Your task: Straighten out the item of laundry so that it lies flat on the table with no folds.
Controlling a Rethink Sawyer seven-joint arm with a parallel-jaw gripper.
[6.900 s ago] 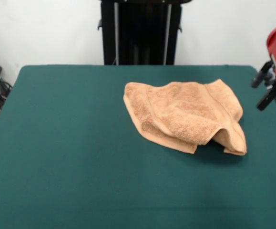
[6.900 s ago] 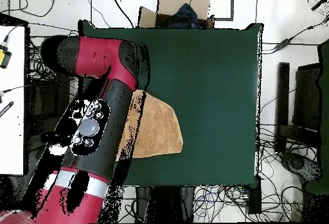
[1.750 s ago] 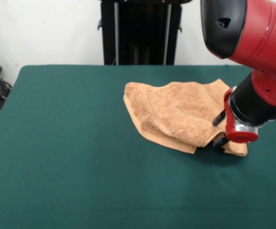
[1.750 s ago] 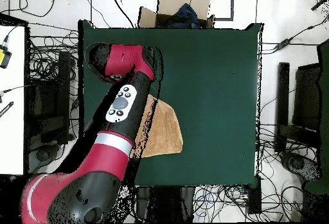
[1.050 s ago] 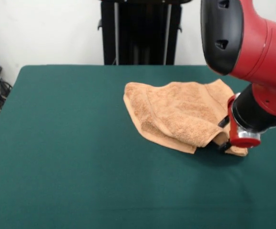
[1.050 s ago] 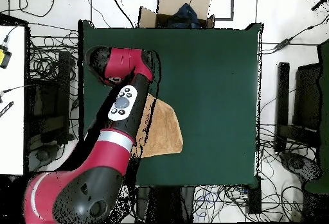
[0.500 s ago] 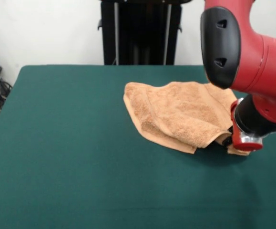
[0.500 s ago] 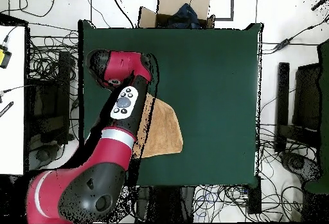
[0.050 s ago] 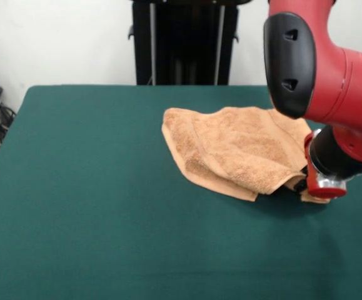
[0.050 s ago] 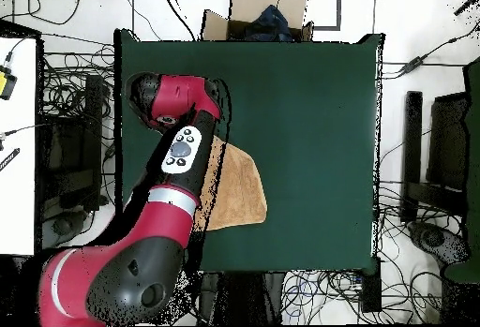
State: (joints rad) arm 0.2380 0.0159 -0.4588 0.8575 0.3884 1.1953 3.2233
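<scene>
Green worktop carries the folded towel right of centre; your hand, closed, sits at the towel's near-right corner, likely gripping it—next, pull outward.

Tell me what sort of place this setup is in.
Probably a robotics lab: a red and black arm works over a green felt table holding one towel, with cables strewn over the surrounding floor.

White wall (cables apparently littering floor).
</scene>
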